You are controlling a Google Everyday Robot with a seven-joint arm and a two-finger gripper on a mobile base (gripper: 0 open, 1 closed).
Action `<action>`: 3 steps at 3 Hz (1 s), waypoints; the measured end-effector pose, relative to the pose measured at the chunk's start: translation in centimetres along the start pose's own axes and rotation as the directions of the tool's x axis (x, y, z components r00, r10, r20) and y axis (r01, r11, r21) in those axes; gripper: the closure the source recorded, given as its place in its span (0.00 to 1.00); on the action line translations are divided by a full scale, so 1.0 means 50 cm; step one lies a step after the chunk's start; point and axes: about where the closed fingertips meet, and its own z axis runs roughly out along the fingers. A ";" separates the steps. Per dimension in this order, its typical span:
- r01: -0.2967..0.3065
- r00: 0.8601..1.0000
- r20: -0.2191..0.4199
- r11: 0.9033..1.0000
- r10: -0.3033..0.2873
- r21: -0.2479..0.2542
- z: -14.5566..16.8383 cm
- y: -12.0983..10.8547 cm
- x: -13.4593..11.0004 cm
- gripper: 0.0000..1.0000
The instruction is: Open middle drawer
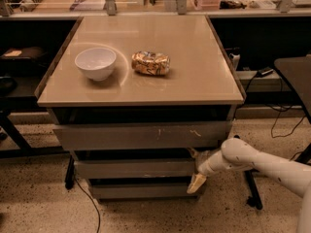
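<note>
The middle drawer (133, 169) is a plain grey-brown front under the widest, scratched top drawer front (141, 136) and above the narrowest bottom front (141, 191). It looks pushed in, about flush with the others. My gripper (196, 169), on a white arm (262, 165) coming from the right, is at the right end of the middle drawer front. It is open: one finger (193, 154) shows above the front's top edge, and the pale finger (197, 183) hangs below its bottom edge. Whether either finger touches the front is hidden.
On the tan tabletop (194, 76) stand a white bowl (95, 62) and a crinkled snack bag (151, 63). Dark shelves and cables flank the table. A black table corner (296, 74) stands at the right. A cable (90, 203) trails on the speckled floor.
</note>
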 end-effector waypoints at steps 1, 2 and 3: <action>-0.051 0.998 0.020 0.999 0.052 -0.016 0.000 0.022 0.025 0.00; -0.053 0.998 0.021 0.998 0.053 -0.017 0.000 0.023 0.025 0.00; -0.053 0.998 0.021 0.998 0.053 -0.018 -0.001 0.023 0.024 0.19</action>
